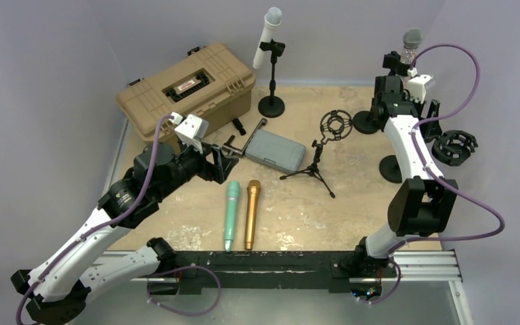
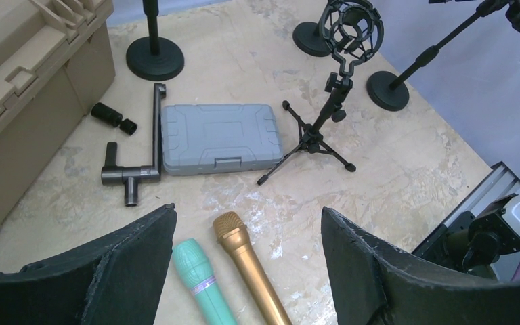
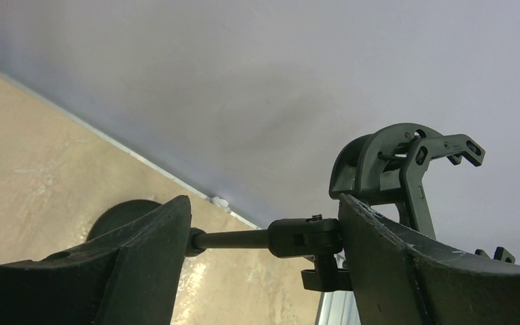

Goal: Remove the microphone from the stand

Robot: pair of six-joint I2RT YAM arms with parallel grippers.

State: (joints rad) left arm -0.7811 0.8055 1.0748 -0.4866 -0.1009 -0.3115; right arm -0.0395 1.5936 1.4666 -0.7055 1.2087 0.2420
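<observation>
Left jaws gape near teal microphone (image 2: 203, 281); toolbox (image 1: 206, 101) label (image 1: 187, 86) unreadable.

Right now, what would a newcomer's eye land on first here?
A green microphone and a gold microphone lie side by side at the near centre, near the open left gripper. At the back, a white microphone leans in its stand beside the tan toolbox. Far right, the right gripper stands open at a black stand's clip.
</observation>
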